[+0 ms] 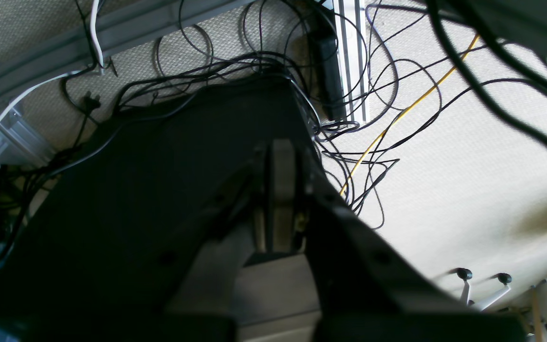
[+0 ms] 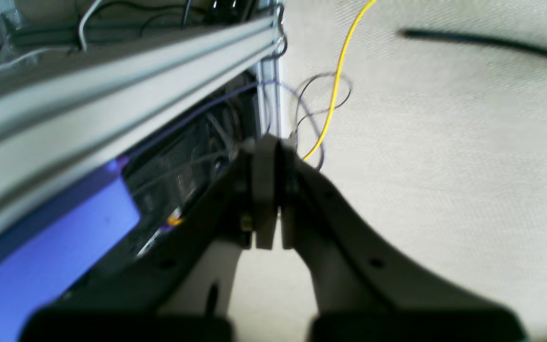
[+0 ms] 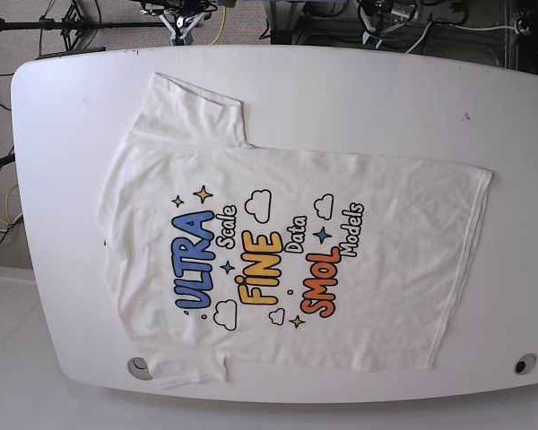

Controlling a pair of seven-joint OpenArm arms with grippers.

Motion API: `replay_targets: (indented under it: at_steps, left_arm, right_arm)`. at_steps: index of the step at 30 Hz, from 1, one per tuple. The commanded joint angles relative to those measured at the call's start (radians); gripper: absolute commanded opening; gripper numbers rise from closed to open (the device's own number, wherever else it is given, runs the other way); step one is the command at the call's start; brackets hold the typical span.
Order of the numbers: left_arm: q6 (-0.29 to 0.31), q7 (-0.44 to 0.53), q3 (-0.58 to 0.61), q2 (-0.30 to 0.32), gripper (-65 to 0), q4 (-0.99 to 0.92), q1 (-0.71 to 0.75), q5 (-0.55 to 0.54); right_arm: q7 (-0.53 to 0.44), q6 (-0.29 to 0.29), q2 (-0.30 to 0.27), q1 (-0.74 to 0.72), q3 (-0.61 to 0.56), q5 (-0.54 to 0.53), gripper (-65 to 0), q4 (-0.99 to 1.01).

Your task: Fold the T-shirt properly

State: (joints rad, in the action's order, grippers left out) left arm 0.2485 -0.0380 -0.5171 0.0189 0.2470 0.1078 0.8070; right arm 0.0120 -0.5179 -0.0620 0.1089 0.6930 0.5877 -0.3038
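The white T-shirt [image 3: 386,269] lies spread flat and print-up on the white table [image 3: 386,98] in the base view. Its collar end is to the left and its hem to the right. One sleeve [image 3: 193,107] points to the far edge, the other [image 3: 190,367] reaches the near edge. The blue "ULTRA", yellow "FINE" and orange "SMOL" lettering shows in full. Both grippers appear at the top edge of the base view. My left gripper [image 1: 277,151] is shut and empty, off the table above the carpet. My right gripper [image 2: 272,146] is shut and empty beside an aluminium rail [image 2: 112,90]. The shirt is not in either wrist view.
Tangled black cables [image 1: 349,142] and a yellow cable [image 1: 406,111] lie on the carpet below the left gripper. The yellow cable [image 2: 337,80] also shows in the right wrist view. Two round holes [image 3: 139,365] [image 3: 520,365] sit near the table's front edge. Tripod legs [image 3: 184,18] stand behind the table.
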Motion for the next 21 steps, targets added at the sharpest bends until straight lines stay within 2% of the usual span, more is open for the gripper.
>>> replay_targets:
  at_steps: [1,8,10,18,21]
  left_arm:
    - [-0.017,0.001,-0.002,0.010,-65.0,0.019,-0.002,-0.003]
    - [-0.033,-0.001,-0.004,0.012,-65.0,0.027,-0.006,0.000]
    - [-0.054,0.007,-0.001,0.009,-65.0,0.018,-0.014,-0.002]
    - [-0.059,0.013,0.002,0.008,-65.0,0.026,-0.016,-0.002]
    - [-0.062,0.025,0.063,0.014,-65.0,0.082,0.005,-0.007]
  right_arm:
    - [-0.007,-0.017,-0.011,-0.006,0.004,-0.014,-65.0,-0.003]
    - [-0.003,-0.036,-0.013,-0.005,0.006,-0.021,-64.9,-0.027]
    - [-0.001,-0.033,-0.008,-0.011,0.006,-0.022,-65.0,-0.042]
    - [0.002,-0.038,0.004,-0.001,0.009,-0.018,-64.8,-0.094]
    - [-0.013,-0.025,0.028,0.035,0.005,-0.006,-64.7,-0.160]
